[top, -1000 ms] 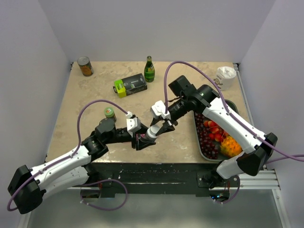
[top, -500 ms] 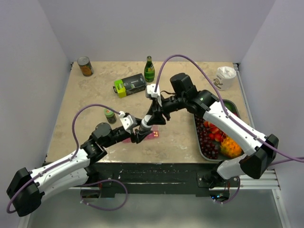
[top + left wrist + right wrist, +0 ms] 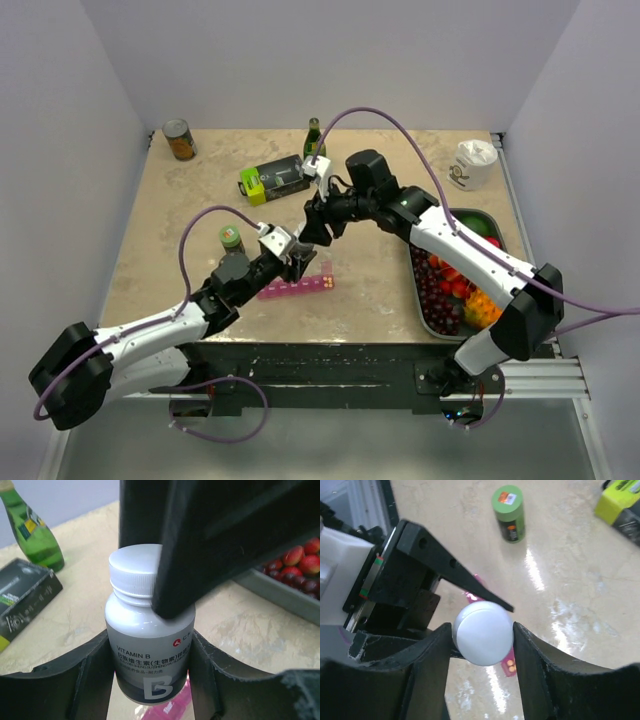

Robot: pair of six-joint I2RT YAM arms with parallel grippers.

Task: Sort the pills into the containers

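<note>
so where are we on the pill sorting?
Done: left gripper holds the vitamin bottle by its body. In hand: right gripper is clamped on the white cap, which is on. Left: open it and fill the pink organiser lying on the table.

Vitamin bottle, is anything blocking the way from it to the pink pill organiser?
Its white cap is on, clasped by the right pincer, while the left pincer holds the bottle. Nothing else visible lies between it and the organiser.
</note>
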